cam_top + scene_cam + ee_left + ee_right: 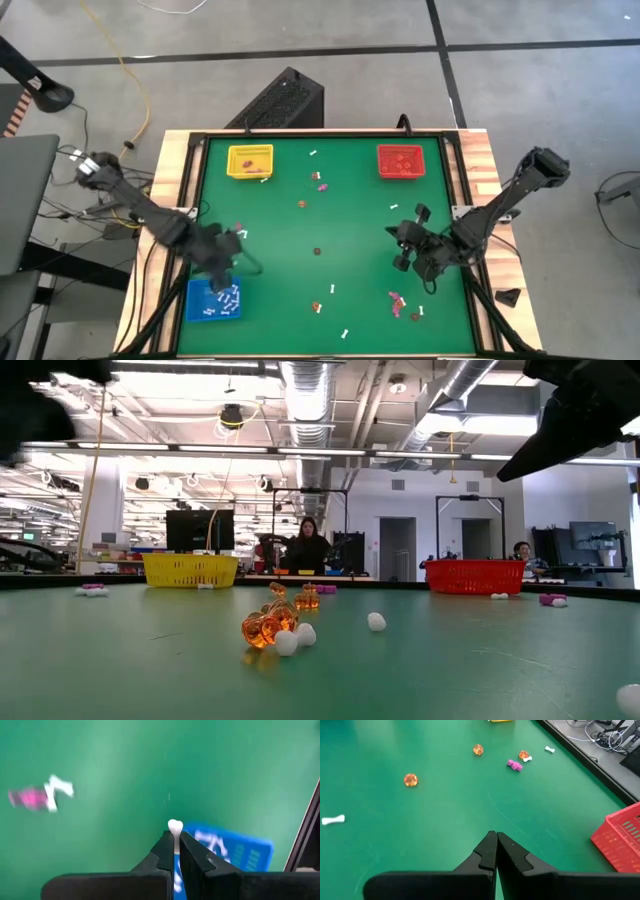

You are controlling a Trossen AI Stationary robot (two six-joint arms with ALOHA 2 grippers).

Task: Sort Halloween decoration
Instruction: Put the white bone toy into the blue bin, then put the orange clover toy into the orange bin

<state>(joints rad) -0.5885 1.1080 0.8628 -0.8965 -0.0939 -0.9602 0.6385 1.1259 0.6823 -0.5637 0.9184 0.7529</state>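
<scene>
The Halloween decoration is many tiny trinkets strewn over the green table (330, 200): white stick-like ones (332, 289), purple-pink ones (396, 297) and orange ones (268, 625). My left gripper (232, 250) hovers at the near left, just beyond the blue tray (213, 300), shut on one white stick-like trinket (174, 826). A purple-pink trinket (31, 798) and a white one (58, 790) lie together on the table beyond it. My right gripper (403, 247) hangs over the right half of the table, shut and empty (495, 836). My left gripper pinches the white stick-like trinket between its two fingers (162, 851). The trinket lies along the fingers, and its knobbed end (174, 825) sticks out past the fingertips. The fingers slant down toward the table. The trinket is lifted clear of the table.
The blue tray (235, 851) holds several white trinkets. A yellow tray (250, 161) stands at the far left and a red tray (402, 161) at the far right. The table has a raised black rim (455, 190). People sit in the room beyond the table (308, 545).
</scene>
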